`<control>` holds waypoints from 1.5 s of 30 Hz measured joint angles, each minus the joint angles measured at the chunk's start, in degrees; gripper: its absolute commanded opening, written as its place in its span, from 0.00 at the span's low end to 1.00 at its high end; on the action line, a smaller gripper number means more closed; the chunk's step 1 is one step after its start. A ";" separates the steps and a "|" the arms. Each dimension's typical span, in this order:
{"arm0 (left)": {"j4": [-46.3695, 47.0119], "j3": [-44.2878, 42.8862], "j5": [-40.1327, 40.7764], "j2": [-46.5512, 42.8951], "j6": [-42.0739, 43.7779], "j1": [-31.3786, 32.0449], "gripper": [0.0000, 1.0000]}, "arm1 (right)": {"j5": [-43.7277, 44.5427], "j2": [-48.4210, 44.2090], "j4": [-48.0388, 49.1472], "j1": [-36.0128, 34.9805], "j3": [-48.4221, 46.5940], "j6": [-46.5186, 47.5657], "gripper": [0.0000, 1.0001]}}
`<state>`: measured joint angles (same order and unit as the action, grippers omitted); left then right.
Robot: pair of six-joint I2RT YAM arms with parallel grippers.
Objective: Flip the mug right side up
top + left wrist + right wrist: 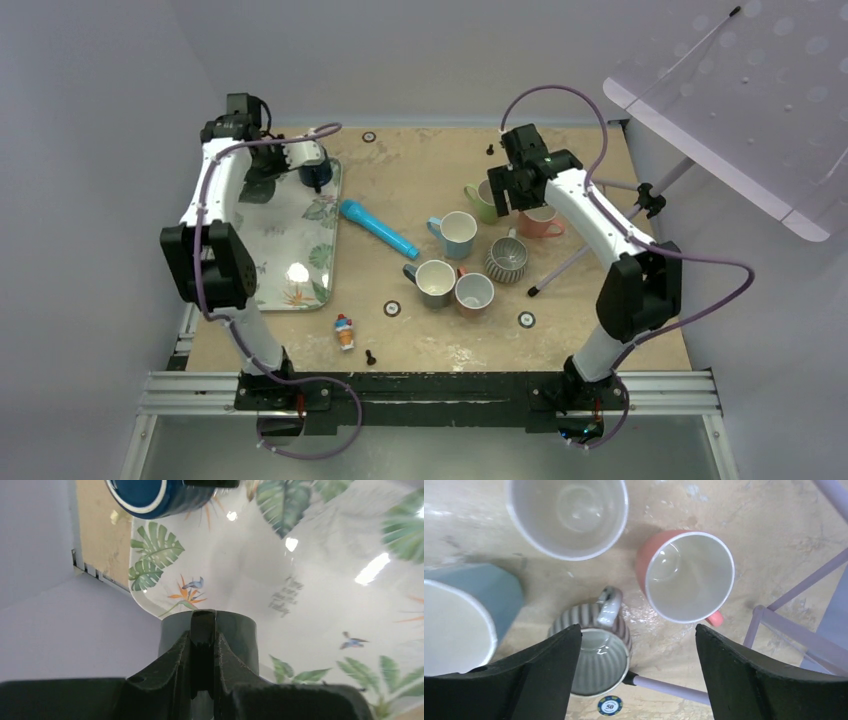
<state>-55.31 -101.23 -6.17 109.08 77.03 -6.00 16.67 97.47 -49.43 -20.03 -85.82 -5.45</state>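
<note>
Dark grey-green is the colour of the task mug [316,174]. It is held in the left gripper, above the far left corner of the leaf-printed tray [300,240]. In the left wrist view one round end of another mug, a dark blue one, bordered by a white ring, is turned toward the camera; whether this end is the mouth or the base I cannot tell.

The left gripper [203,630] is over the far left corner of the tray, holding the task mug. Its jaws are clenched, with only a thin black strip between them. The strip seems to belong to the task mug directly behind the tips, so the jaws appear to grasp this mug by a narrow part.

The right gripper [636,630] hangs above a group of mugs on the tan surface [420,160]. Its jaws are released and wide, with nothing between them. Below them are a striped mug [599,662], a salmon mug [689,575] just to its right, a light blue mug [479,590] on the left and a green mug [478,200]; all four show their mouths. A lilac rod [669,687] ends just beside the striped mug, and a blue chip [610,706] marked 50 lies near it.

Closer to the arms a grey mug [435,282] and a brownish mug [474,293] stand side by side. A turquoise stick-shaped thing [378,228] lies between the tray and the mugs.
</note>
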 measured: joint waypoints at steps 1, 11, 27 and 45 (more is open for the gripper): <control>-1.53 -0.02 -1.81 -2.43 -2.21 0.02 0.00 | 0.24 -1.20 0.26 -0.74 0.00 0.04 0.90; -15.30 -0.79 -25.49 -21.59 -22.60 -0.02 0.00 | -8.59 -15.43 18.47 -11.52 5.51 -2.40 0.98; -16.76 -0.35 -54.69 -33.14 -46.29 2.95 0.00 | -57.86 1.20 90.40 -26.16 13.16 -35.91 0.56; -0.13 7.10 -33.55 -32.79 -59.14 -0.79 1.00 | -29.83 1.03 44.19 -30.51 0.13 -6.60 0.00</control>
<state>-55.44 -94.13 -39.72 76.29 17.89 -6.79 -13.17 98.50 -5.23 -50.54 -85.69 -12.05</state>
